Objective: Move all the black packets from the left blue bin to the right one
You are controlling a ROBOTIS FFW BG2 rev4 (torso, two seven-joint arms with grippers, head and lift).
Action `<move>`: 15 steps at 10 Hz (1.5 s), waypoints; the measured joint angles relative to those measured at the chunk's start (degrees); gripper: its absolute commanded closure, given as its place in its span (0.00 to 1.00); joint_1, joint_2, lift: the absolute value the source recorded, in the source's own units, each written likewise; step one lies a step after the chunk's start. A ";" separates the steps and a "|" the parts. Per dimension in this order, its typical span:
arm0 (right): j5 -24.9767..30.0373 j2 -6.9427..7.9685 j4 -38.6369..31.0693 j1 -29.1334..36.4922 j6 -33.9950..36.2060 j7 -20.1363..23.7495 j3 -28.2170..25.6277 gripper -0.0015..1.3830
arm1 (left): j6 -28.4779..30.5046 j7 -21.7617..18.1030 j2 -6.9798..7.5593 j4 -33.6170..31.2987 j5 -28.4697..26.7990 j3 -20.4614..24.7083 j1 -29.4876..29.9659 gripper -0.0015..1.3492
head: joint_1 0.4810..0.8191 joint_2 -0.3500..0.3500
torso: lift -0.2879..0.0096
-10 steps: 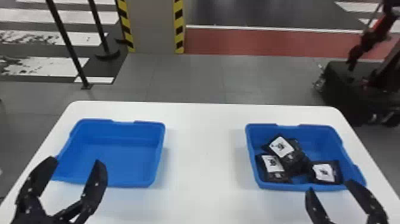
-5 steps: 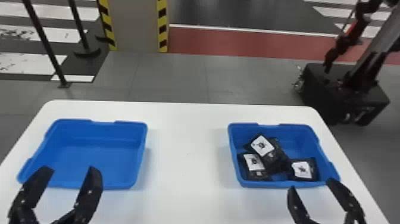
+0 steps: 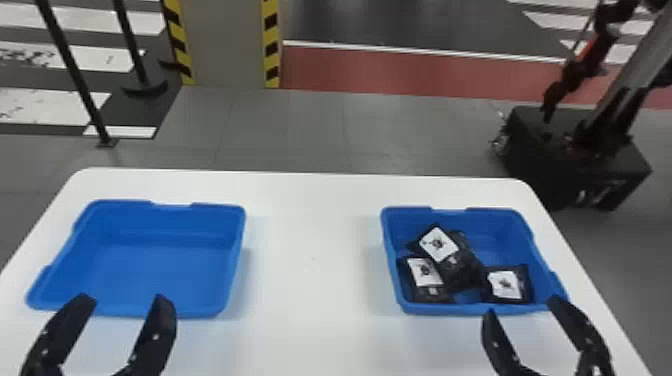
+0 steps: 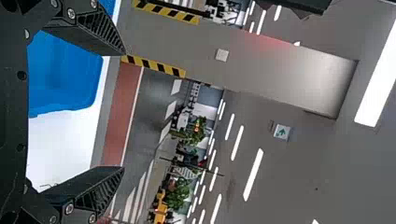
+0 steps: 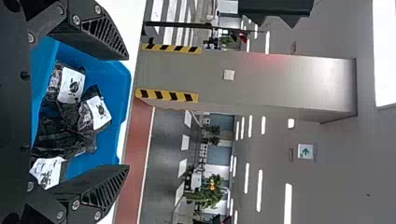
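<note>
Packets [image 3: 462, 272] lay in the right bin [image 3: 492, 240] near the right edge of the worktop [image 3: 310, 280]; the right pincer [image 3: 522, 307], wide and empty like the left pincer [image 3: 124, 300], risked, if lowered, snagging its near rim [image 3: 450, 309].

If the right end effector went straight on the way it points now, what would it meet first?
In the head view, the right end effector lines up with the right blue bin's near rim, but it points level, well above the bin, so it would pass over and meet nothing on the table.
</note>
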 measured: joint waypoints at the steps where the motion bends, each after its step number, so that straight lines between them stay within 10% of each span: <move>1: -0.18 0.00 0.00 -0.08 0.00 -0.02 0.00 0.15 | 0.77 0.00 -0.01 0.00 0.11 -0.05 0.11 0.12 | 0.63 0.35 | 0.60; 15: -0.23 0.00 -0.11 -0.80 0.00 -0.02 0.00 0.15 | 4.60 0.00 0.33 0.00 -2.73 0.11 0.79 0.12 | 0.63 0.33 | 0.60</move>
